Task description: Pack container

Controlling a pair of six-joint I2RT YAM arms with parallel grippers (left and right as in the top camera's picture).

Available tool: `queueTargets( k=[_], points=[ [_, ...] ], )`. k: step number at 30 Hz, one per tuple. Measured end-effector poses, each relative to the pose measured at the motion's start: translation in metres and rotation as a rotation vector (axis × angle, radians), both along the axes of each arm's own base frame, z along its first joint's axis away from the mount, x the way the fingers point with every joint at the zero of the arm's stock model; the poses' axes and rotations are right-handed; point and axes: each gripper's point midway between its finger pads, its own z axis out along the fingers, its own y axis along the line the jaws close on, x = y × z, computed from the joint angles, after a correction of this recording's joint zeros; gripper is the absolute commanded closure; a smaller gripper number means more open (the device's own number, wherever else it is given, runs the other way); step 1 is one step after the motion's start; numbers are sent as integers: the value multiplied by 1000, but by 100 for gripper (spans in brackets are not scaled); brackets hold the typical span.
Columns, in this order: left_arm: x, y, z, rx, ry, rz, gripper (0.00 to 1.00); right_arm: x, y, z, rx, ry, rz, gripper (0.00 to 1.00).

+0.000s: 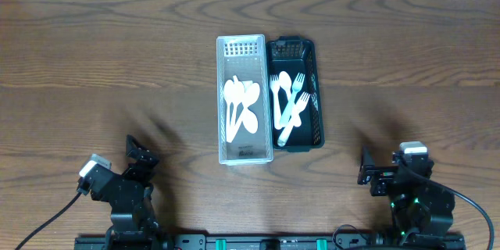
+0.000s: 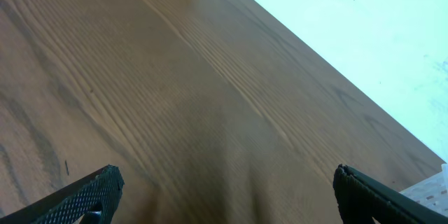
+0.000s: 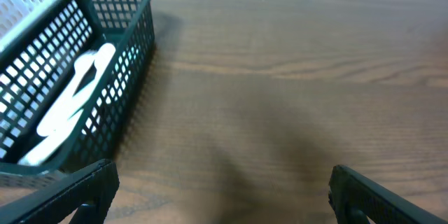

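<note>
A white slotted container [image 1: 223,101] holds several white plastic spoons [image 1: 242,105] at the table's middle. A dark green basket [image 1: 316,101] stands against its right side and holds several white plastic forks [image 1: 287,101]. The basket [image 3: 105,56] and the forks [image 3: 73,105] also show at the left of the right wrist view. My left gripper [image 1: 139,156] is open and empty over bare table at the front left [image 2: 224,196]. My right gripper [image 1: 375,168] is open and empty at the front right [image 3: 224,196].
The table is dark brown wood [image 1: 94,62]. Its far edge meets a pale surface [image 2: 364,35] in the left wrist view. The arm bases stand at the front edge.
</note>
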Motion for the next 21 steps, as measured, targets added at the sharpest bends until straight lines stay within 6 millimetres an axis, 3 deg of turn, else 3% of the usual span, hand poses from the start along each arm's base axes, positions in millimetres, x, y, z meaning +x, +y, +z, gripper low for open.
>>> queueTargets(
  k=[16, 21],
  points=[
    [0, 0, 0, 0, 0, 0, 2, -1, 0, -35, 14, 84, -4, 1],
    [0, 0, 0, 0, 0, 0, 2, -1, 0, -35, 14, 83, -4, 1]
  ],
)
